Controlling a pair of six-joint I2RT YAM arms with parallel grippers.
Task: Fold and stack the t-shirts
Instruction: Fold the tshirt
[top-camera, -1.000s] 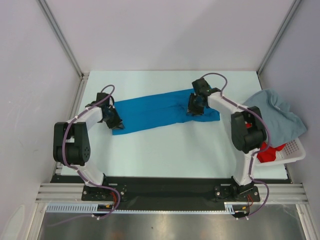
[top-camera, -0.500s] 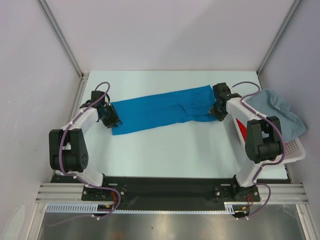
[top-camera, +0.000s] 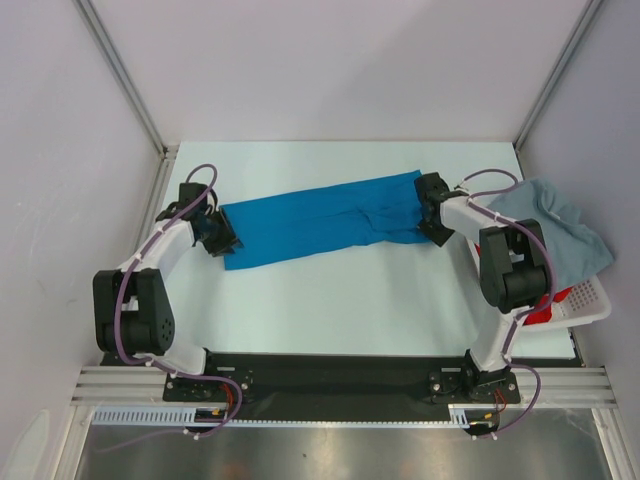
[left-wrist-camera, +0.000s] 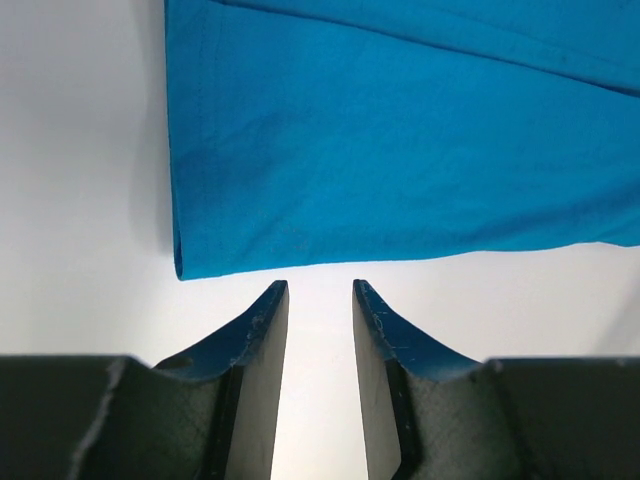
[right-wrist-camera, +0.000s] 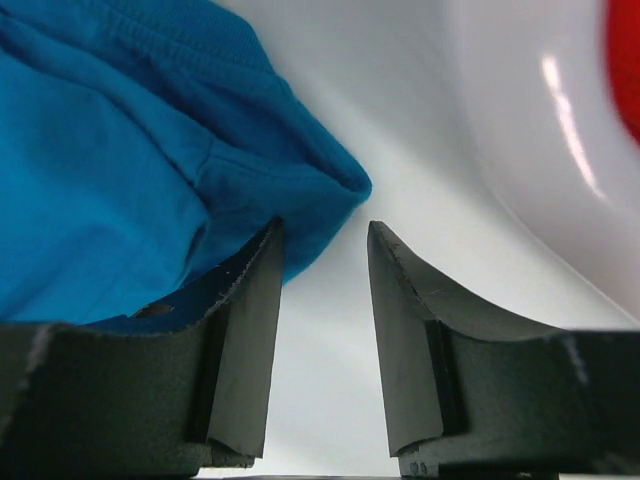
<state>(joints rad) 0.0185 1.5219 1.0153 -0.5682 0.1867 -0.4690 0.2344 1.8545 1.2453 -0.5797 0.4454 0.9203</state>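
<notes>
The bright blue t-shirt (top-camera: 320, 222) lies folded into a long band across the middle of the table. My left gripper (top-camera: 220, 240) is open and empty at the band's left end. In the left wrist view its tips (left-wrist-camera: 320, 290) stand just short of the shirt's hem (left-wrist-camera: 400, 160). My right gripper (top-camera: 436, 228) is open and empty at the right end, its left finger (right-wrist-camera: 250, 290) against the shirt's corner (right-wrist-camera: 150, 180). The pale grey-blue t-shirt (top-camera: 555, 225) drapes over the basket. The red t-shirt (top-camera: 543, 305) lies inside the basket.
The white slatted basket (top-camera: 592, 308) stands at the table's right edge, close behind my right arm. A glossy white surface (right-wrist-camera: 520, 140) with red beyond it shows to the right of my right gripper. Grey walls enclose the table on three sides.
My right gripper has moved from over the shirt's right half to its right end, and the shirt's right end now lies spread further right. My left gripper drew back slightly left.
</notes>
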